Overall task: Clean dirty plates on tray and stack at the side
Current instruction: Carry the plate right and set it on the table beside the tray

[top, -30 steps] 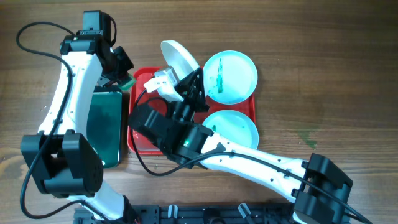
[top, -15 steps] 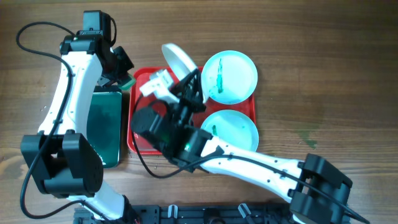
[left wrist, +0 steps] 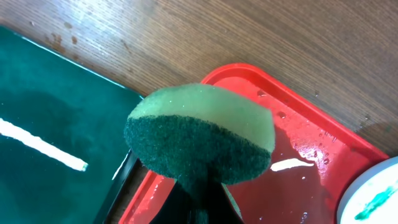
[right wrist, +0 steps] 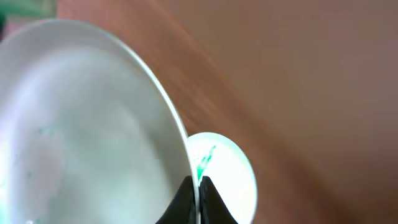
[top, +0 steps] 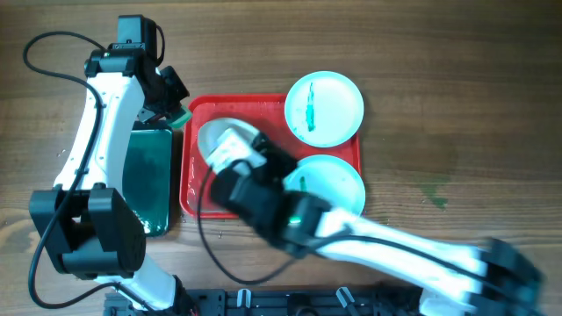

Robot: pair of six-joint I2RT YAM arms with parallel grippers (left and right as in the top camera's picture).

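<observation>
On the wooden surface point(top: 457, 70), the red tray point(top: 255, 112) carries a green-streaked mint plate point(top: 325, 108) and a second mint plate point(top: 342, 180). Over its left half, the right claw point(right wrist: 198, 191) pinches the rim of the white plate point(right wrist: 81, 124) (tilted). Beside the dark green tray point(top: 147, 175), the left claw point(left wrist: 199, 190) grips a green sponge point(left wrist: 202, 134).

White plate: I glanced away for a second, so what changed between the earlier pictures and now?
The right gripper, fingers clamped on the white plate, swung it from the far edge of the tray toward the robot and leftward, over its left half. Nothing grasped or released. The left gripper with its sponge and both mint plates stayed put.
</observation>
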